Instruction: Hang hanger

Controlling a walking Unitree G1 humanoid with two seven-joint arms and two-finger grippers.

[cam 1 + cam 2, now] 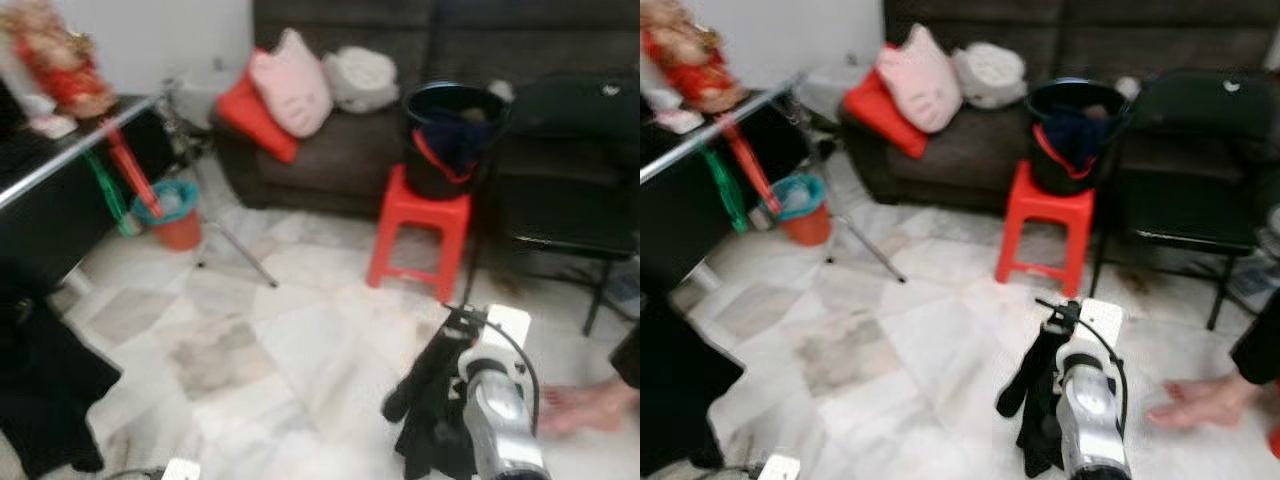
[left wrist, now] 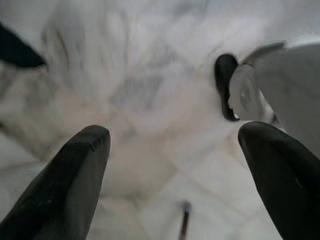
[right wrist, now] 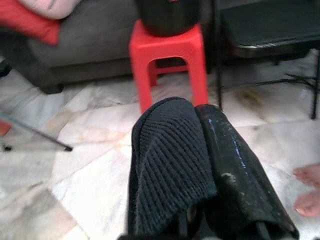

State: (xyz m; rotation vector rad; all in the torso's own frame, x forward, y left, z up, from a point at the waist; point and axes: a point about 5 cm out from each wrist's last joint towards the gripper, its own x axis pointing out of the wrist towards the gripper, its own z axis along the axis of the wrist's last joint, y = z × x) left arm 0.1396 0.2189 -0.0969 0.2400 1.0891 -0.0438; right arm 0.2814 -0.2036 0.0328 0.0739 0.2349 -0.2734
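While our right gripper (image 3: 200,165) is carrying a dark knit garment (image 3: 165,165) clamped between its fingers over the marble floor (image 1: 300,330), our left gripper (image 2: 175,165) is hanging apart and idle, and we are judging hanging undone, with no hanger identifiable.

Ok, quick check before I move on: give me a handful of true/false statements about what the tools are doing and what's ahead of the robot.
1. The right tool has its fingers closed on a black knitted cloth. True.
2. The black bucket stands on the floor beside the stool. False: it sits on top of the red stool.
3. The left tool is open and holds nothing. True: only marble floor and the tip of a thin rod show between its fingers.
4. The pink cushion lies on the floor. False: it rests on the dark sofa.
5. A person's bare foot is on the floor to the robot's right. True.
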